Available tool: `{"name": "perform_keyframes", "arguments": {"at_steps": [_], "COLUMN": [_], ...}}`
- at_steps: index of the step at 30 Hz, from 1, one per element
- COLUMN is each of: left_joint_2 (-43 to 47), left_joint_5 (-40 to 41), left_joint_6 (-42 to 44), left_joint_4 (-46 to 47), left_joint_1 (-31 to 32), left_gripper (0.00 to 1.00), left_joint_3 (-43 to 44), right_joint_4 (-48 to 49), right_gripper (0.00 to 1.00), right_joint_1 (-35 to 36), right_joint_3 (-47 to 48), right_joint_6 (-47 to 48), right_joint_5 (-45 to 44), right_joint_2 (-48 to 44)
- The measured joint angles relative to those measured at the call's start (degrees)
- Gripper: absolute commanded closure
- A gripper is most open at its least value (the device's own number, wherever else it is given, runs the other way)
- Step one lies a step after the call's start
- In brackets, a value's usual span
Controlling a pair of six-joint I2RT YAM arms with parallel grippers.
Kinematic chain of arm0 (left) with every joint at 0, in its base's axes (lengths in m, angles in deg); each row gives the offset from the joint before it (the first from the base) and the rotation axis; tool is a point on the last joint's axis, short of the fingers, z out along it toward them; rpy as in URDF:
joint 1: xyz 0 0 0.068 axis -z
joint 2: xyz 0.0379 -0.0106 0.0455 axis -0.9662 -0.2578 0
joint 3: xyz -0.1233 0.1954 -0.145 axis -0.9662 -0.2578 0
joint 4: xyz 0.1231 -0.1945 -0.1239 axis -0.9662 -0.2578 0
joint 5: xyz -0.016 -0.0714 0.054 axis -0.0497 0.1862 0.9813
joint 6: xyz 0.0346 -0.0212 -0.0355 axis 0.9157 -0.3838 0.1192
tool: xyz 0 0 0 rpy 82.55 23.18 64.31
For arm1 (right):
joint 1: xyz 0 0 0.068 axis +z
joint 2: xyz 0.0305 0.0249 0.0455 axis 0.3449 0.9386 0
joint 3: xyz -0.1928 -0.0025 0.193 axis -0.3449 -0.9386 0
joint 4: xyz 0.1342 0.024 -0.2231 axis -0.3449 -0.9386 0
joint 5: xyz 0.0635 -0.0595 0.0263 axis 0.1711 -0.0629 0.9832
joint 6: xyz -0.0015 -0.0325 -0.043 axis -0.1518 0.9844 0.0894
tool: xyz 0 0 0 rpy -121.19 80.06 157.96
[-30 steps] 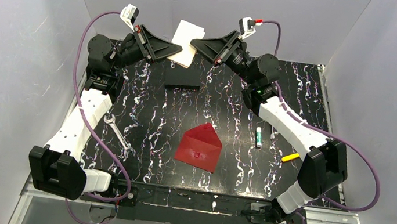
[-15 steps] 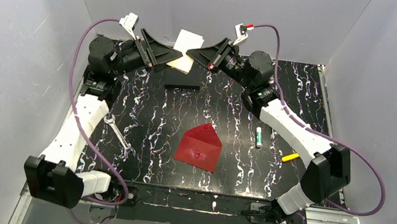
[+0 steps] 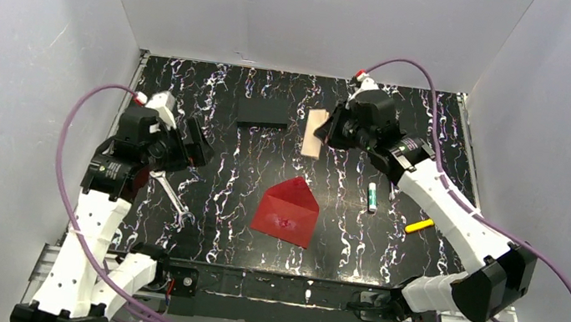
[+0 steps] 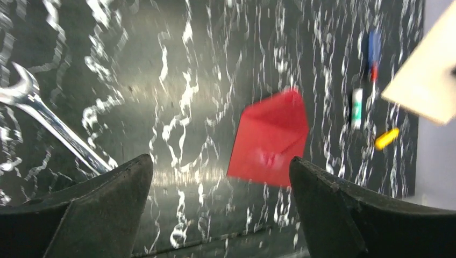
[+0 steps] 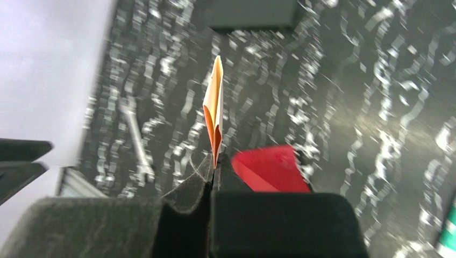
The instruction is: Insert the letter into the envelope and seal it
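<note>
right gripper – clamped shut on pale cream paper letter, held edge-up | left gripper – spread wide, nothing gripped | flat red paper envelope seen lying flap-open, untouched

Cream paper letter: cropped, right of my left jaws.
Red paper envelope: blurred, partly behind my right jaws.

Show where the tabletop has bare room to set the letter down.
Bare: between wrench and red envelope; the far-left corner beside the black block. Crowded: right of the envelope, around the white tube and yellow marker.
</note>
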Motion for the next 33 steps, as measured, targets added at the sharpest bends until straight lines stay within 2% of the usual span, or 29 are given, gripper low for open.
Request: {"name": "perform_keyframes", "arguments": {"at_steps": [2, 5, 8, 12, 13, 16, 18, 20, 25, 29, 33], "left_joint_2": [-0.4, -2.4, -5.5, -7.8, -9.1, -16.3, -21.9, -28.1, -37.1, -42.4, -49.8], "left_joint_5": [-4.2, -11.9, -16.2, -18.9, -18.9, -17.8, -15.3, -11.5, -3.9, 1.0, 5.4], "left_joint_6": [1.6, 1.4, -1.2, -6.3, -7.7, -11.5, -13.7, -16.1, -18.7, -20.5, -23.8], "left_joint_4": [-1.5, -0.6, 0.6, 3.5, 5.1, 9.9, 11.7, 13.5, 15.7, 14.5, 8.6], "left_joint_1": [0.1, 1.5, 6.4, 15.4, 17.8, 24.7, 29.4, 34.6, 42.2, 44.6, 46.0], "left_gripper": [0.16, 0.19, 0.19, 0.27, 0.29, 0.44, 0.48, 0.49, 0.49, 0.48, 0.52], "left_joint_3": [-2.7, -10.2, -18.9, -23.7, -23.7, -22.6, -21.0, -18.7, -14.0, -9.6, -2.4], "right_joint_4": [-4.0, -8.2, -10.8, -11.4, -11.5, -11.4, -11.4, -11.2, -10.6, -10.4, -10.4], "right_gripper": [0.99, 0.99, 0.99, 0.99, 0.99, 0.99, 0.99, 0.99, 0.99, 0.99, 0.99], "right_joint_1": [-0.3, -1.6, -4.7, -10.4, -11.9, -15.5, -17.2, -18.8, -20.3, -20.9, -21.7], "right_joint_3": [-0.9, -2.4, -3.3, -6.5, -7.6, -10.3, -11.5, -12.7, -14.0, -15.0, -15.3], "right_joint_6": [2.1, 5.0, 7.0, 8.7, 9.0, 10.0, 10.3, 10.5, 10.6, 10.6, 10.6], "right_joint_5": [-1.8, -3.2, -3.1, -1.2, -0.1, 2.9, 4.4, 6.1, 8.1, 9.0, 9.7], "right_joint_2": [0.7, 3.2, 7.1, 9.9, 9.9, 9.9, 9.9, 9.9, 9.4, 8.2, 7.7]}}
